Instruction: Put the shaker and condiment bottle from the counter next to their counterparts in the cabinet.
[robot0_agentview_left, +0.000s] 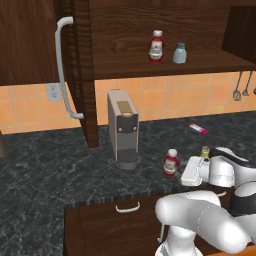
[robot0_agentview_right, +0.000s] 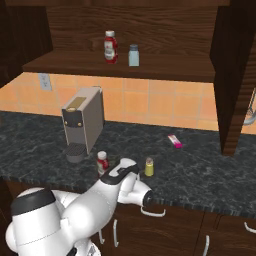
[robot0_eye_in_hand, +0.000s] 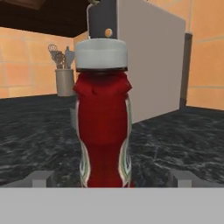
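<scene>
The bottle (robot0_eye_in_hand: 103, 113) stands upright on the worktop (robot0_agentview_left: 60, 165), straight ahead of the gripper (robot0_eye_in_hand: 113, 177) and centred between its two tips; its long axis is vertical. The jaws are wide open, one tip on each side of the bottle's base, not yet touching it, so I judge the next move to be further forward, towards the bottle, with the jaws open. The shaker (robot0_agentview_right: 149, 166) stands just beside the hand, also on the worktop. In the cabinet (robot0_agentview_left: 165, 30) the shelf holds a red bottle (robot0_agentview_left: 156, 46) and a blue-grey shaker (robot0_agentview_left: 179, 53), near each other.
</scene>
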